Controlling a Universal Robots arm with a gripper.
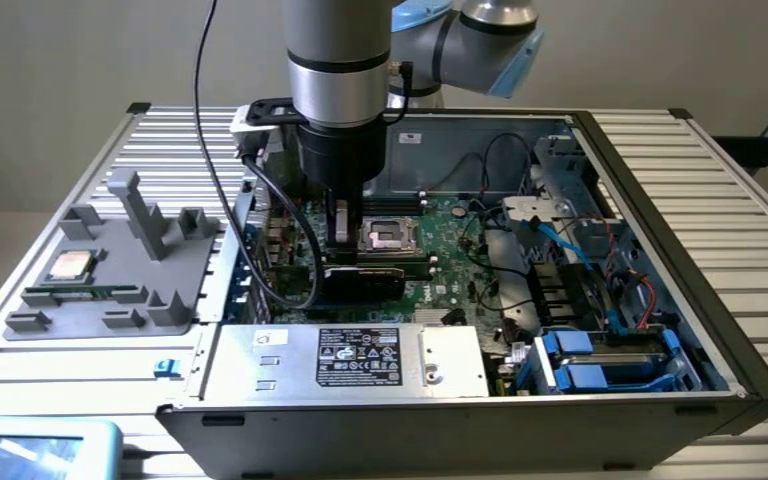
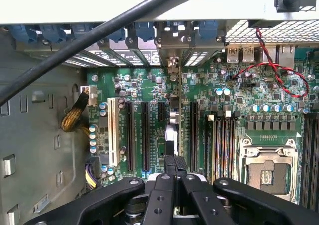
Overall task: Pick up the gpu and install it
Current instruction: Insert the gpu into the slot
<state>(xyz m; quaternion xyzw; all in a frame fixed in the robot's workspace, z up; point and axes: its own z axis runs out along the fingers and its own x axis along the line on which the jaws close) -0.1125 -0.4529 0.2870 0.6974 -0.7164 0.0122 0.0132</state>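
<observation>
Gripper (image 2: 173,172): fingers (image 2: 160,195) pressed together, pinching the gpu's (image 2: 172,135) top edge. Gpu: upright, edge-on, standing over the motherboard (image 2: 149,85) slots inside the open computer case (image 1: 704,395). Empty processor socket (image 2: 266,172) at three o'clock. Grey parts tray (image 1: 104,290) at nine o'clock in the exterior view.
</observation>
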